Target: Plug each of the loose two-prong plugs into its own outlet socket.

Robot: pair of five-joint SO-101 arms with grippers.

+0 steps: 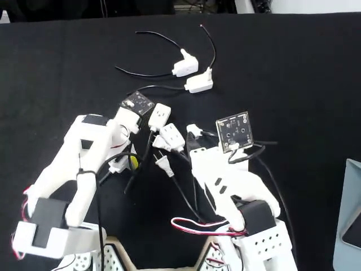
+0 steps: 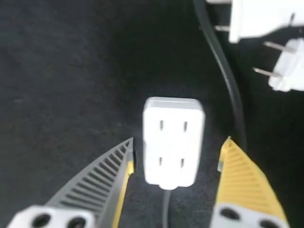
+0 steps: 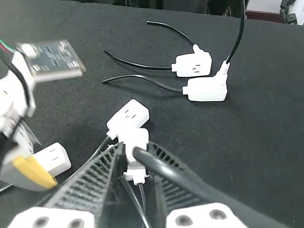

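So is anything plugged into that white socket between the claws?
No, empty: the socket shows four bare slots, nothing in them.

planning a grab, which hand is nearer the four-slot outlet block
Left. The left hand straddles the outlet block, fingers open; the right hand, shut on a plug, sits aside.

On the table (image 1: 293, 68), seen from above, a far socket (image 1: 185, 66) lies toward 12 o'clock, with a second socket (image 1: 198, 84) just beside it at its 5 o'clock. Near the middle, a third socket (image 1: 159, 116) lies between the spread fingers of the left gripper (image 2: 178, 142), whose arm stands at 7 o'clock. Close by, at that socket's 2 o'clock, lies a fourth socket (image 1: 172, 137). A plug (image 3: 135, 137) is held up clear of it at its 3 o'clock, pinched in the right gripper (image 3: 135, 151), whose arm stands at 5 o'clock. A loose plug (image 1: 162, 162) lies near the fourth socket, at its 7 o'clock.
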